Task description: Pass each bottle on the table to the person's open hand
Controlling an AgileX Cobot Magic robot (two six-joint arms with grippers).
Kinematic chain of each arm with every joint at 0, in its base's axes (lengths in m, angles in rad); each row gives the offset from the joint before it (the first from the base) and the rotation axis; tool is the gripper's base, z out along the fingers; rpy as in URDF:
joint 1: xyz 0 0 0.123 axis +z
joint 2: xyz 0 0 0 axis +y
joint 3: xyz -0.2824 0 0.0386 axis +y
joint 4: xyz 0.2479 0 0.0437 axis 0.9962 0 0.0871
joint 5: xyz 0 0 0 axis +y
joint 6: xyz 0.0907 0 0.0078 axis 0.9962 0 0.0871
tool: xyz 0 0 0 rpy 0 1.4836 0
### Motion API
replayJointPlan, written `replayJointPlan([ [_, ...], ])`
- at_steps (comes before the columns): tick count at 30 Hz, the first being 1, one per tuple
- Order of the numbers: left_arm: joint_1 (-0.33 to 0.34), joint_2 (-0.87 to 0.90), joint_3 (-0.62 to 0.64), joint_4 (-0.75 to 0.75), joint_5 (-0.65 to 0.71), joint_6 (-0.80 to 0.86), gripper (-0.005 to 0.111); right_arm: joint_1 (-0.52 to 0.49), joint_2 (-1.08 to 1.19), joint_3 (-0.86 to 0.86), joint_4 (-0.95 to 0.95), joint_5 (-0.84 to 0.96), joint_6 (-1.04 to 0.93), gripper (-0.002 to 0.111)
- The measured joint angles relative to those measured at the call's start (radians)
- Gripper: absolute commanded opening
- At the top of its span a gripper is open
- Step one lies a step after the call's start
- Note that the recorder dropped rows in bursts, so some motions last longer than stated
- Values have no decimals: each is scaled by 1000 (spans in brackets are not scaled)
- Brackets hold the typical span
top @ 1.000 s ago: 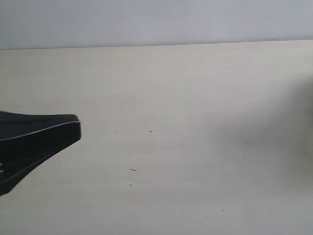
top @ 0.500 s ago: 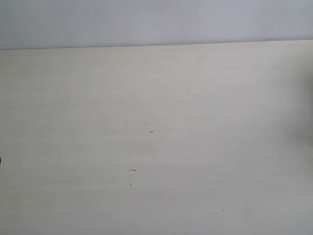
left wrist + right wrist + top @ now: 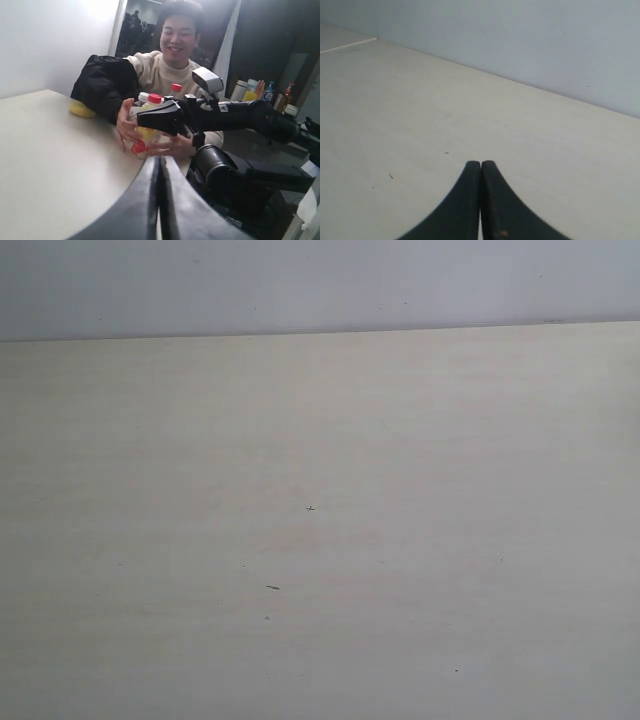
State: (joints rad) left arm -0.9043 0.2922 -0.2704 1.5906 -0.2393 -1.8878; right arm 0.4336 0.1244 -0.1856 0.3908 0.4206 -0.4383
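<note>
In the exterior view the pale table (image 3: 320, 540) carries no bottle and no gripper. The left wrist view shows several bottles bunched at the table's edge: a yellow one with a red cap (image 3: 146, 131), a second red cap (image 3: 176, 88) and a white cap (image 3: 143, 96). The person's hands (image 3: 123, 122) are wrapped around them, so no open palm shows. My left gripper (image 3: 161, 159) is shut and empty, well short of the bottles. My right gripper (image 3: 480, 163) is shut with nothing in it, over bare table (image 3: 420, 110). The same right gripper (image 3: 141, 119) hangs just in front of the bottles.
A smiling person (image 3: 177, 35) in a cream sweater sits behind the table's edge, with a black jacket (image 3: 102, 85) and a yellow object (image 3: 82, 108) lying on the table beside them. Cups and bottles (image 3: 260, 90) stand far behind. A grey wall (image 3: 320, 285) borders the table.
A black gripper at the left of the exterior view one second ago has pulled out of that view to the left. The shadow at the right edge has faded too.
</note>
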Motion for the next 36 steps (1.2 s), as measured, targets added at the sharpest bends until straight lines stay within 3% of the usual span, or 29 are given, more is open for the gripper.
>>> replayJointPlan([
  [4, 147, -57, 0, 15, -91, 4, 0, 0, 0, 0, 2, 0, 0, 0],
  [12, 471, -183, 7, 29, -97, 8, 0, 0, 0, 0, 2, 0, 0, 0],
  [17, 599, -220, 28, 29, -80, 8, 0, 0, 0, 0, 2, 0, 0, 0],
  [23, 655, -220, 59, 29, -78, 9, 0, 0, 0, 0, 2, 0, 0, 0],
  [36, 657, -277, 83, 18, -78, 11, 0, 0, 0, 0, 2, 0, 0, 0],
])
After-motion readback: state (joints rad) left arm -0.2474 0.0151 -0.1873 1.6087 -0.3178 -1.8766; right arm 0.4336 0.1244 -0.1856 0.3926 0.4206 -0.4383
